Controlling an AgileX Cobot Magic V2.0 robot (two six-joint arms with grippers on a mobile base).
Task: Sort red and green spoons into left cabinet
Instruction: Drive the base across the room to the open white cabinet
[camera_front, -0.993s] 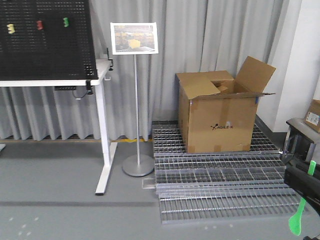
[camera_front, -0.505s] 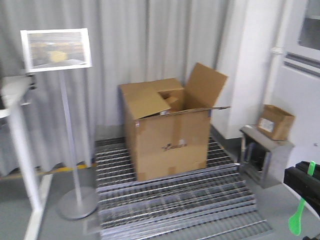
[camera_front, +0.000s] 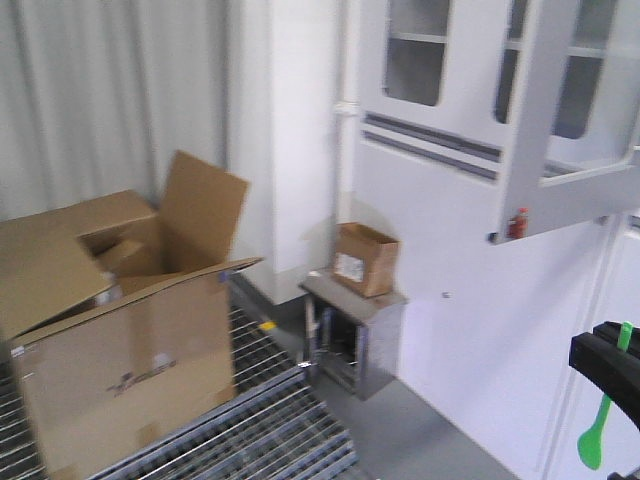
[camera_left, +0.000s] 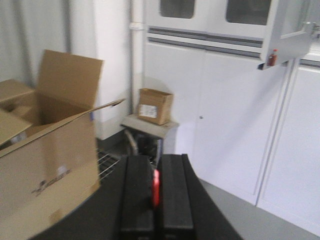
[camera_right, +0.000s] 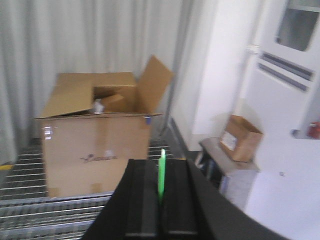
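**Right gripper** (camera_right: 161, 167): both pads (camera_right: 142, 195) are pressed together on the green spoon (camera_right: 161, 179).
- Wrist view: the spoon is a thin green strip standing upright in the seam between the pads, its tip just past the fingertips.
- Front view: the same spoon (camera_front: 592, 440) crosses the gripper (camera_front: 608, 365) at the right edge of frame. The bowl hangs below the black fingers, the handle tip sticks out above, and the shaft is slightly tilted.

**Left gripper** (camera_left: 156, 161): pads (camera_left: 137, 192) are closed on the red spoon (camera_left: 156, 187).
- Only a short red sliver shows in the seam, about midway along the pads and short of the fingertips.
- Cannot tell which end of the spoon this is.

**Surroundings:**
- The cabinet (camera_front: 450, 250) is pale grey, ahead and to the right. One upper door (camera_front: 560, 130) stands swung open, with a small red item (camera_front: 518, 222) at its lower corner.
- Shelves show dimly behind the upper windows.
- Both spoons are in the grippers, well apart from the cabinet.
- A small box (camera_front: 365, 258) sits on a metal stand (camera_front: 355, 335) beside the cabinet's lower front.
- A big box (camera_front: 120, 340), flaps open, stands on the grating (camera_front: 260, 440) to the left, with a curtain (camera_front: 100, 90) behind it.
- All views are motion-blurred, so fine detail is unreadable.
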